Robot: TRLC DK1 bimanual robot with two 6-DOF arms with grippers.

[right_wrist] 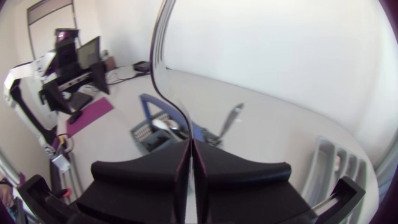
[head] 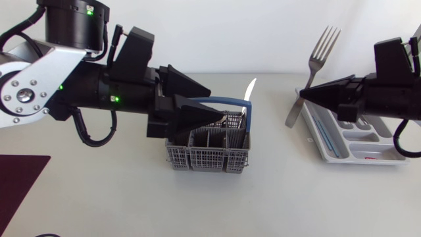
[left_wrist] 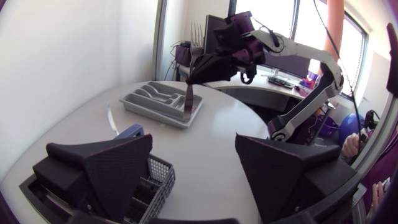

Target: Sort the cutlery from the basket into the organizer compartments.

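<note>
Cutlery is showing as 1 fork (head: 318, 58) held in the air, 1 pale utensil (head: 249, 91) standing up out of the basket and some spoon heads inside it, while anything lying deeper in the basket is staying hidden. Nearest the front edge, 1 dark maroon mat (head: 20, 181) is lying flat at the left side of the table. Behind it, near the middle, 1 grey mesh basket (head: 207, 157) is sitting upright with its blue handle (head: 217, 101) arching over it. The left gripper (head: 217, 105) is hovering over that basket with its 2 fingers spread apart and gripping nothing, its fingertips sitting by the blue handle. The pale utensil is rising from the basket's right end, its tip curving upward. Further right, the right gripper (head: 304, 96) is pressing its 2 fingers together on the fork's handle. The fork's long axis is running nearly upright with a slight lean, its tines pointing up and its handle end pointing down toward the table, just beside the organizer's end nearer the basket; whether that end is touching anything is not clear. At the right side, 1 grey organizer (head: 348, 158) is lying flat, its long compartments running away toward the far edge.
</note>
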